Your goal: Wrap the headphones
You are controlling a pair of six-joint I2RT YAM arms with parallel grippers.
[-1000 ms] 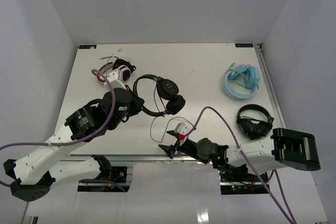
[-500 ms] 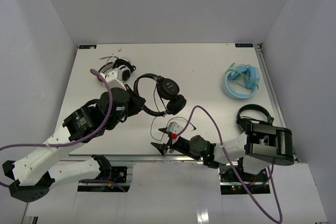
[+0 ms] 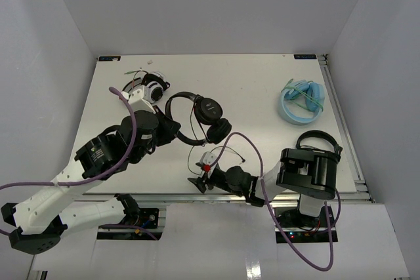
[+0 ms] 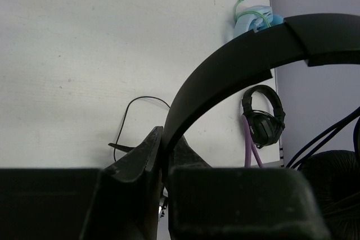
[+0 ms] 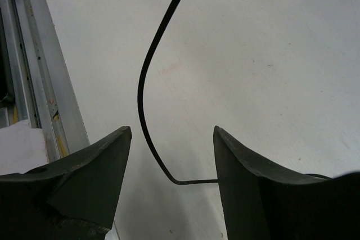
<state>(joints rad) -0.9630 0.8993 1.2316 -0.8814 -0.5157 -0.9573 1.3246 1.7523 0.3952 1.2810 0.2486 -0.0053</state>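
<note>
From above, the headphones [image 3: 211, 109] lie left of the tabletop's [image 3: 249, 83] middle, their two earcups side by side; the left hand [image 3: 172, 127] is clamped shut on the left end of the thin headband [image 3: 178, 98]; the loose cable [image 3: 189, 157] loops over the tabletop just nearer than the earcups; the right hand [image 3: 195, 183] sits low at the near edge beside that loop, its fingers apart; a white-and-black pair [image 3: 152, 87] with green cable lies far left, a blue pair [image 3: 300, 103] far right, and another black pair [image 3: 319, 141] right, partly behind the right arm.

In the left wrist view, the left hand [image 4: 164, 147] pinches the headband [image 4: 236, 60] between closed fingers, the band arching up and to the right; the cable [image 4: 125, 125] curls on the tabletop [image 4: 84, 37] beyond; the blue pair [image 4: 253, 21] and the other black pair [image 4: 263, 119] show further off.

In the right wrist view, the right hand [image 5: 171, 136] stands wide open and holds nothing; the cable [image 5: 147, 77] runs along the tabletop [image 5: 270, 43] into the gap between the fingers [image 5: 84, 167], passing behind the right one; a metal rail [image 5: 39, 82] borders the left.
</note>
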